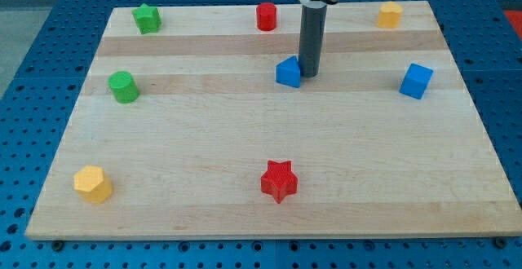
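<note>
My tip (310,75) rests on the board (245,212) toward its far edge, apparently touching the right side of the blue block (288,72). The red cylinder (266,16) stands beyond, by the far edge. The rod holds nothing.

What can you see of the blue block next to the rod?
The small blue plastic-looking block has a peaked, wedge-like top; its exact shape is hard to tell. It sits flat on the pale wooden board, just above centre. My tip stands directly at its right side, touching it or nearly so. The red cylinder block lies beyond it, toward the view's top.
</note>
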Robot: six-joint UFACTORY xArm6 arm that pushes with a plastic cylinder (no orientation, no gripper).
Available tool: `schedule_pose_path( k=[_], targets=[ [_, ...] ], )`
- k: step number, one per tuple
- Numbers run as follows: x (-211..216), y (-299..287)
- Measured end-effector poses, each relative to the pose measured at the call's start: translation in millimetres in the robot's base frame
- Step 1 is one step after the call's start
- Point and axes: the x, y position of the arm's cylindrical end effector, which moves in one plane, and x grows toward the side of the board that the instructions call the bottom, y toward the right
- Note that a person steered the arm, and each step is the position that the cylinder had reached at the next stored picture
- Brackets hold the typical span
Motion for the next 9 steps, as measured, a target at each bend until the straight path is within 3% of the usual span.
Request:
schedule_pose_path(
  k=[2,4,9],
  targets=[
    [40.0,-40.0],
    [40.2,-57.1],
    [-25.1,-52.6]
  ],
)
